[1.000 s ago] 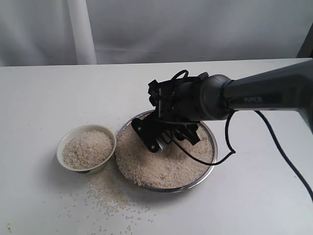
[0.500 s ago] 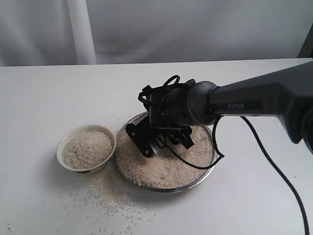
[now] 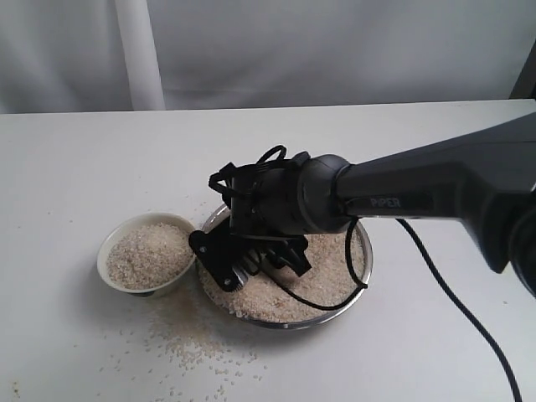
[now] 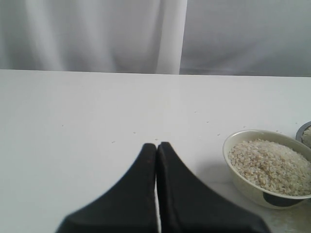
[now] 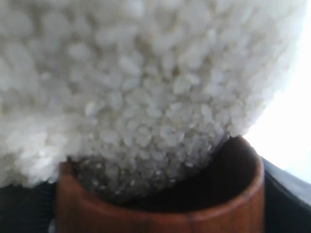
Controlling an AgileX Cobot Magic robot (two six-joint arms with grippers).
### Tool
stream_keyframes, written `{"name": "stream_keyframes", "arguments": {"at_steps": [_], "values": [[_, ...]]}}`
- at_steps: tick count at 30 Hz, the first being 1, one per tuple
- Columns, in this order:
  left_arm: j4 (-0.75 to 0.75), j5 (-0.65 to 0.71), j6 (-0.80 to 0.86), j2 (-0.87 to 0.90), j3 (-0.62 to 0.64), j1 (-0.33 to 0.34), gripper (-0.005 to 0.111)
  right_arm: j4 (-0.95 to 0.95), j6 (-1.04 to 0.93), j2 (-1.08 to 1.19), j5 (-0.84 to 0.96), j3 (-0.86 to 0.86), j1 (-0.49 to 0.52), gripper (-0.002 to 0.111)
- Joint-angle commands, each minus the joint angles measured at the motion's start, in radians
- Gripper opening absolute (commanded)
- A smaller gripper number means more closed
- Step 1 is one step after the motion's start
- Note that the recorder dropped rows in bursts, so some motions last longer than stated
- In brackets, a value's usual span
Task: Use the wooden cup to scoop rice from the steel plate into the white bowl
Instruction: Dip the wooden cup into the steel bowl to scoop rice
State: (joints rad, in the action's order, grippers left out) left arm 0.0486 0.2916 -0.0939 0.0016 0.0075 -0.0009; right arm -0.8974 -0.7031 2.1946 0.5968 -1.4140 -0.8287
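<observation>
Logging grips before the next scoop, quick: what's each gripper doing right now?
Left gripper: closed, holding nothing.
Right gripper: gripping the wooden cup, its mouth against the rice.

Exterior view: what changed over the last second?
The right gripper, holding the wooden cup, swept left across the steel plate toward the white bowl, with the cup's mouth pushed into the rice. Bowl, plate and the spilled grains on the table stayed put; nothing was released.
</observation>
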Motion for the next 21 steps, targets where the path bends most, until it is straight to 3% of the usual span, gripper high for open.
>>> {"name": "stream_keyframes", "arguments": {"at_steps": [1,12,21], "values": [[-0.005,-0.007,-0.002,-0.002,-0.008,-0.004,0.000,0.092,-0.004,-0.011,-0.008,-0.002,-0.009,0.000],[-0.005,-0.007,-0.002,-0.002,-0.008,-0.004,0.000,0.276,-0.003,-0.029,-0.006,-0.002,-0.009,0.000],[-0.005,-0.007,-0.002,-0.002,-0.008,-0.004,0.000,0.327,0.138,-0.029,-0.006,-0.002,-0.009,0.000]]}}
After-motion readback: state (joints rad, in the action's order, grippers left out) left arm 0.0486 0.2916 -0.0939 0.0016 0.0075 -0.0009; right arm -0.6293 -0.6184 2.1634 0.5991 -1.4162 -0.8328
